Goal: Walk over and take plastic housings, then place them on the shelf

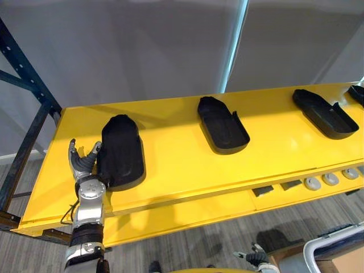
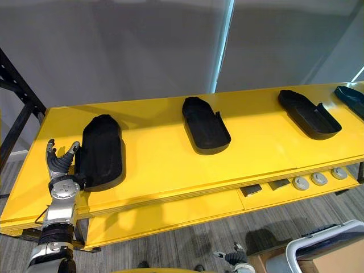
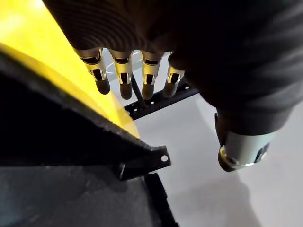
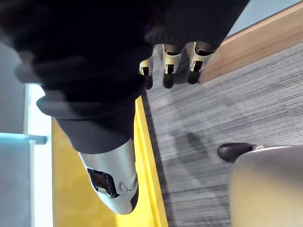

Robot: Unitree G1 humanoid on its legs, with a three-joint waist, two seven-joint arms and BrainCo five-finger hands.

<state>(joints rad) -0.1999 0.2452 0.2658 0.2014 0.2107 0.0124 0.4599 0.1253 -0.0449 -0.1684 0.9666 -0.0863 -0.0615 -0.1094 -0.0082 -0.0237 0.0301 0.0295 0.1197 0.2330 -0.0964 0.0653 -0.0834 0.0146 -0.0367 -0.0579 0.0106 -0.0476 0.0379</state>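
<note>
Several black plastic housings lie on the yellow shelf (image 1: 170, 170). The leftmost housing (image 1: 121, 151) lies hollow side up, and my left hand (image 1: 82, 165) stands open right beside its left edge, thumb against its side. In the left wrist view the straight fingers (image 3: 123, 75) reach past the housing's dark edge (image 3: 47, 127). A second housing (image 1: 223, 125) lies mid-shelf, a third (image 1: 325, 114) further right, and one more (image 1: 357, 94) at the far right edge. My right hand (image 1: 257, 259) hangs low over the floor, its fingers (image 4: 170, 71) relaxed and holding nothing.
A dark blue rack upright (image 1: 28, 114) stands at the shelf's left end. On the lower front ledge lie round grey discs (image 1: 330, 180) and small dark blocks (image 1: 263, 190). A grey-rimmed bin (image 1: 335, 250) sits at the lower right. A grey wall rises behind.
</note>
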